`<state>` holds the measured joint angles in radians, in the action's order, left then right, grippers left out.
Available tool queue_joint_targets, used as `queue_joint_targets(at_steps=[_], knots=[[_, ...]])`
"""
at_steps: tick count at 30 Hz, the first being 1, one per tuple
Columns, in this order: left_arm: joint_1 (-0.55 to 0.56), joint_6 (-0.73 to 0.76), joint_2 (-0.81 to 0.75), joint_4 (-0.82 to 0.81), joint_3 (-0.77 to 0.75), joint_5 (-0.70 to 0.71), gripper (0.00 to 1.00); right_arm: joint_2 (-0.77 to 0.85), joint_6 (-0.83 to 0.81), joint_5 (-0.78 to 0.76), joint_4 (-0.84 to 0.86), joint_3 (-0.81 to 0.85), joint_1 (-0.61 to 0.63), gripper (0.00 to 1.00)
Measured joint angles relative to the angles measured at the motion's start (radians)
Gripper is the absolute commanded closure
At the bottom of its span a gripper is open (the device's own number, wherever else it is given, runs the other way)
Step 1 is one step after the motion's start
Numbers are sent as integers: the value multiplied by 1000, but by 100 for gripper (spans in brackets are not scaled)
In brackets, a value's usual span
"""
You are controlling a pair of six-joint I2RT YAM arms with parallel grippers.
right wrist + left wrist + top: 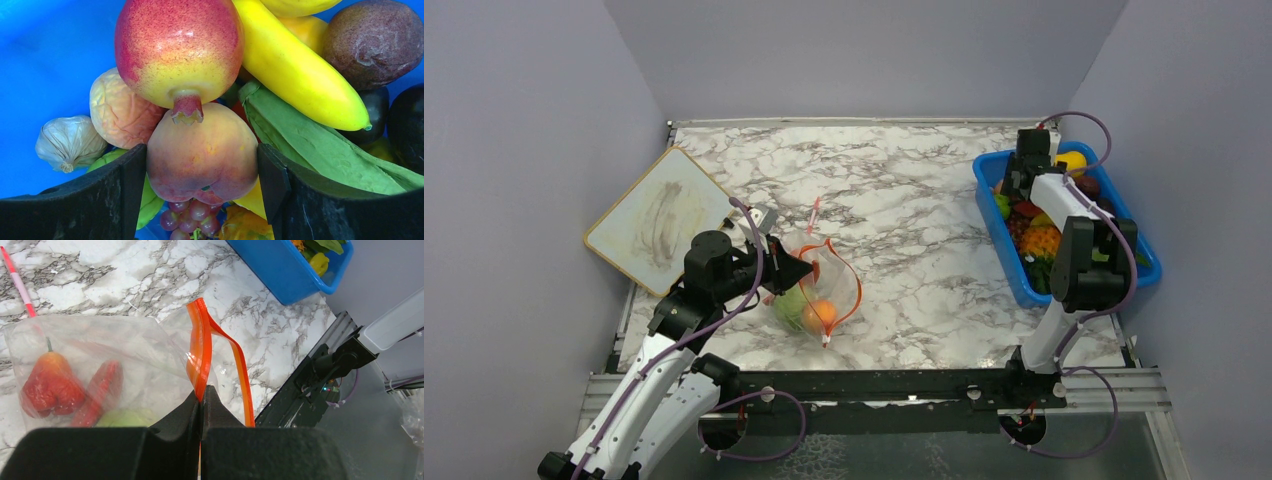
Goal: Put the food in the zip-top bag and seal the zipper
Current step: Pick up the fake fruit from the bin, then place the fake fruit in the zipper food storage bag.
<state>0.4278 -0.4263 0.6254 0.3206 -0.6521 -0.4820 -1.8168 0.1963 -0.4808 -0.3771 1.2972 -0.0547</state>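
The clear zip-top bag [819, 285] lies on the marble table, left of centre, with its mouth open. It holds a green round fruit [792, 305] and an orange one [819, 315]. In the left wrist view the bag [125, 355] shows a red fruit [50, 385], a red slice [100, 390] and the green one [125, 417]. My left gripper [799, 268] [202, 390] is shut on the red-orange zipper [200, 340] [856, 285]. My right gripper [1024, 175] [201, 150] is down in the blue bin, shut on a peach [200, 140].
The blue bin [994, 215] [280, 270] at the right holds several toy foods: a pomegranate [177, 45], a banana [295, 65], garlic [70, 142], grapes [195, 212]. A pink stick [813, 212] [17, 282] lies behind the bag. A whiteboard [659, 220] lies at the left.
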Motion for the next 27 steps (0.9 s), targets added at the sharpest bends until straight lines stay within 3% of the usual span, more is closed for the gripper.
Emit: queue_joint_targets(at_steps=[10,27], knots=[[0,0,-3,0,0,0,100,60,18,35,-54,3,0,55],[0,0,-3,0,0,0,100,323,19,123,-135,1,48,61]])
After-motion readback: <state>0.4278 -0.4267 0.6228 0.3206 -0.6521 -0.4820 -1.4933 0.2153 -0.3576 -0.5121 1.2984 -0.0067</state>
